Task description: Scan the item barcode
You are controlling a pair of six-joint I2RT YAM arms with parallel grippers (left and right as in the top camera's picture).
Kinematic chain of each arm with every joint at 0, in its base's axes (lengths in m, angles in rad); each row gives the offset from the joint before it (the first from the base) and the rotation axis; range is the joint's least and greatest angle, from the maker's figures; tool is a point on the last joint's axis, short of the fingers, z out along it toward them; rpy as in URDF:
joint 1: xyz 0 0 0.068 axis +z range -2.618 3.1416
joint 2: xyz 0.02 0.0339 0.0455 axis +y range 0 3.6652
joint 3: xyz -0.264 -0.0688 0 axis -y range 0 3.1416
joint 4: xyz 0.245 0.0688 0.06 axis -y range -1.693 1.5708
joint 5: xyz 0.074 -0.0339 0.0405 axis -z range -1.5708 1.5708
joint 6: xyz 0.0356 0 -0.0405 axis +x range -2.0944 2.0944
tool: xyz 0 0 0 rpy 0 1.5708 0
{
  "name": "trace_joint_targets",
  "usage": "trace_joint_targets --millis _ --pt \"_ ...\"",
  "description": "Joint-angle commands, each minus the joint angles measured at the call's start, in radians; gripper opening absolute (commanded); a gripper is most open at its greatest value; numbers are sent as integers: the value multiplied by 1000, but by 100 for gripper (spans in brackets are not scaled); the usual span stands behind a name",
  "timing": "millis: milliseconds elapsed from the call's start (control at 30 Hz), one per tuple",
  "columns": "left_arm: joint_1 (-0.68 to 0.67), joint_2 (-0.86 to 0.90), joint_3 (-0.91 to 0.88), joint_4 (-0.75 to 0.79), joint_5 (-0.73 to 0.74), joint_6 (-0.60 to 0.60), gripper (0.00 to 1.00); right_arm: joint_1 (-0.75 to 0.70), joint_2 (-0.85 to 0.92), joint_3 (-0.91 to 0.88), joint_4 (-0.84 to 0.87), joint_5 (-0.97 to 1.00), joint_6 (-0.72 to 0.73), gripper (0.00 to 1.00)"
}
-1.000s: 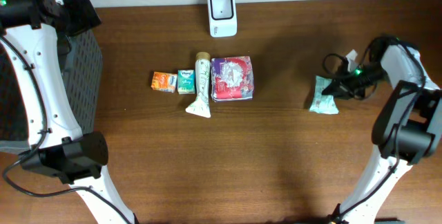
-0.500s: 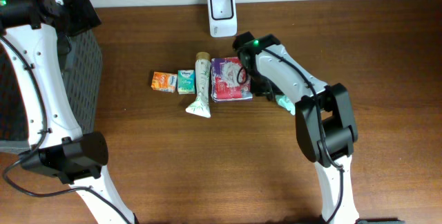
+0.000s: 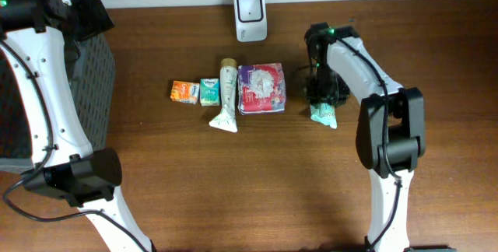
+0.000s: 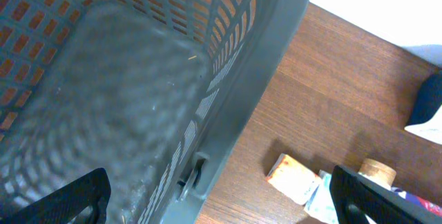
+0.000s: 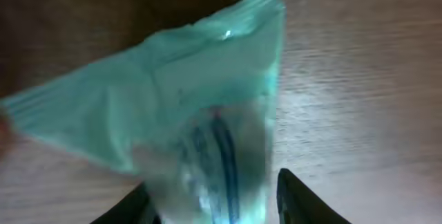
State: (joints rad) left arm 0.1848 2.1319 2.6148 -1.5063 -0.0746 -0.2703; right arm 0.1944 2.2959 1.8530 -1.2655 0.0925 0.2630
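Observation:
A green plastic packet fills the right wrist view, blurred, over the brown table. My right gripper has a dark finger on each side of it and is closing on it. From overhead the packet lies on the table at the gripper's tip, right of the row of items. The white scanner stands at the table's back edge, apart from the packet. No barcode can be made out. My left gripper is wide open above the grey basket, with nothing between its fingers.
A row lies mid-table: an orange box, a small green box, a cream tube and a red-patterned pack. The grey mesh basket stands at the left edge.
My right arm has swung from the far right of the table to the middle, and the green packet has come along with it. The left arm has not moved.

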Motion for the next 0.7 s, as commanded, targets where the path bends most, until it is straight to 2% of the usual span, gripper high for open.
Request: trace_joint_targets --millis 0,33,67,100,133,200,267,333,400,467,533,667 --pt "6 -6 3 1 7 -6 99 2 0 -48 25 -14 -5 46" --pt "6 -6 3 1 7 -6 99 3 0 -64 38 -14 -5 42" --pt "6 -6 3 1 7 -6 99 2 0 -70 47 -14 -5 22" --pt "6 -6 3 1 7 -6 99 2 0 -68 60 -14 -5 8" --pt "6 -6 3 1 7 -6 99 2 0 -46 63 -14 -4 4" --pt "6 -6 3 1 7 -6 99 2 0 0 70 -14 -4 4" --pt "6 -6 3 1 7 -6 99 2 0 186 126 -10 -5 4" --pt "6 -6 3 1 7 -6 99 3 0 297 365 -11 -4 4" --pt "6 -6 3 1 7 -6 99 3 0 299 684 -53 -4 4" --pt "6 -6 3 1 7 -6 99 17 3 297 906 -108 -4 4" --pt "6 -6 3 1 7 -6 99 52 17 297 1043 -108 -5 4" --pt "6 -6 3 1 7 -6 99 137 127 297 1284 -99 -122 4"
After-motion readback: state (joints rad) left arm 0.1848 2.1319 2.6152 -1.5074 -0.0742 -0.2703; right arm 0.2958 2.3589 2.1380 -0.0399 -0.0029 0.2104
